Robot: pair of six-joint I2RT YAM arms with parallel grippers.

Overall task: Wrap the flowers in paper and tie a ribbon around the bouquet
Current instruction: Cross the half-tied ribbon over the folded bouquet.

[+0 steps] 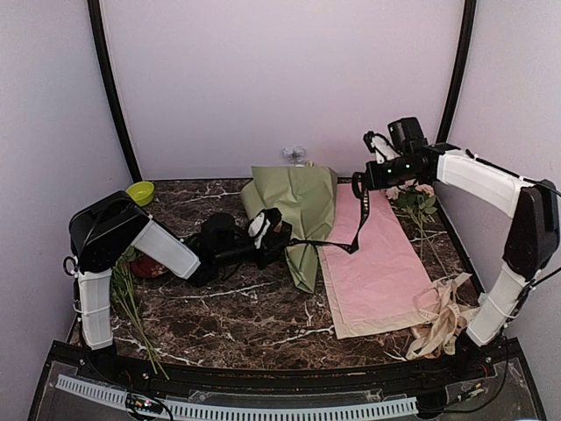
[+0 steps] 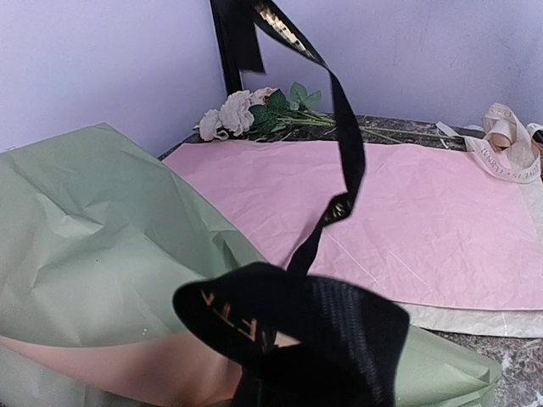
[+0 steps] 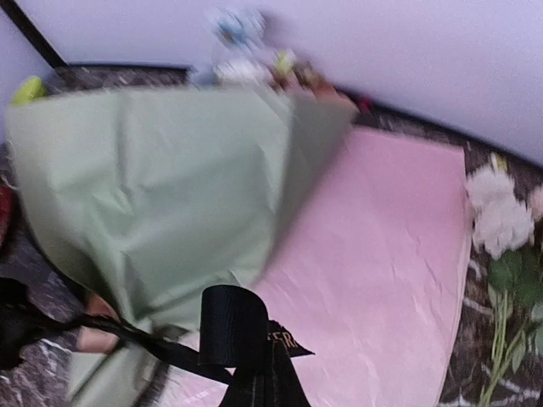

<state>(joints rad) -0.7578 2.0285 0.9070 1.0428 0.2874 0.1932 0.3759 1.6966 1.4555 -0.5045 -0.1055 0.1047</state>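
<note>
Two arms reach over a dark, white-veined marble tabletop (image 1: pixel 254 307) walled in pale lilac (image 1: pixel 280 79), where the sage-green paper cone of the bouquet (image 1: pixel 302 206) lies mid-frame beside a pink paper sheet (image 1: pixel 377 263). Left jaws, just left of the cone, and right jaws, raised at upper right, are both pinched on the narrow black ribbon (image 1: pixel 353 249) strung between them. Both wrist views show its pale lettering.

The sage-green paper cone (image 1: pixel 298 210) lies on the dark marble table (image 1: pixel 228 307), just left of the flat pink paper sheet (image 1: pixel 377 263). Pink-and-white blossoms (image 1: pixel 412 197) lie by that sheet's far right corner, and a cream-beige ribbon (image 1: pixel 443 320) by its near right corner.
</note>
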